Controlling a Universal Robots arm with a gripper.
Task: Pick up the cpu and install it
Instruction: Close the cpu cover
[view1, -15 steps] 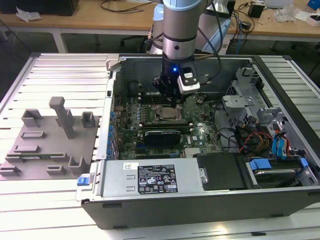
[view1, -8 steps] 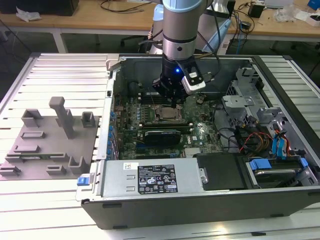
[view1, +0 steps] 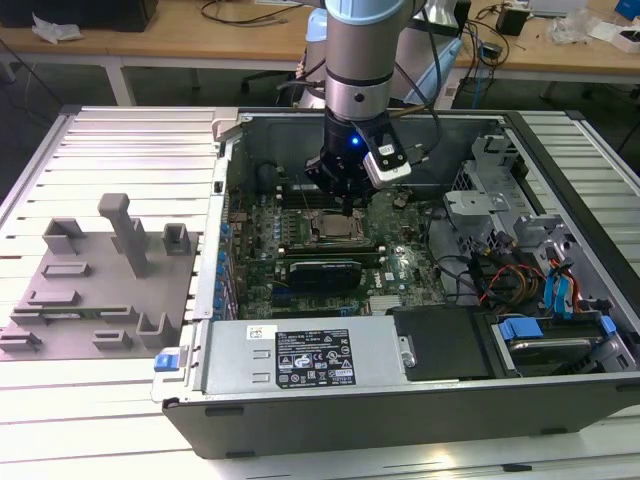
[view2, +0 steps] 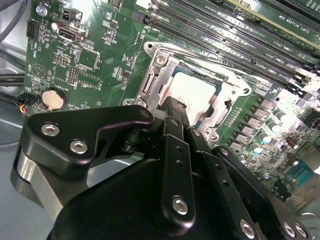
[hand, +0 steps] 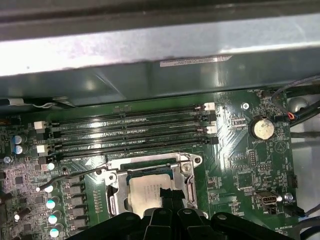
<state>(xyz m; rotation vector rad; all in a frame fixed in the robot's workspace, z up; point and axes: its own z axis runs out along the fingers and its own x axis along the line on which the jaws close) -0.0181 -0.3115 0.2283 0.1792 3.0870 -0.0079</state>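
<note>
The cpu (view1: 328, 229), a flat square chip with a silvery-white top, lies in the metal socket frame (view1: 306, 236) on the green motherboard inside the open computer case. Both wrist views show the cpu (view2: 196, 89) (hand: 144, 189) seated flat inside the frame (view2: 152, 75) (hand: 150, 162). My gripper (view1: 347, 209) hangs just above the chip's edge, shut with nothing in it. In both wrist views the black gripper tip (view2: 175, 107) (hand: 171, 196) covers part of the cpu's surface. Whether the tip touches the chip cannot be told.
Memory slots (hand: 130, 131) run beside the socket, toward the case wall (hand: 150, 50). A thin wire lever (hand: 70, 176) sticks out beside the frame. The power supply (view1: 300, 355) and drive bays (view1: 520, 240) stand in the case. Grey fixture blocks (view1: 100, 280) sit at the exterior view's left.
</note>
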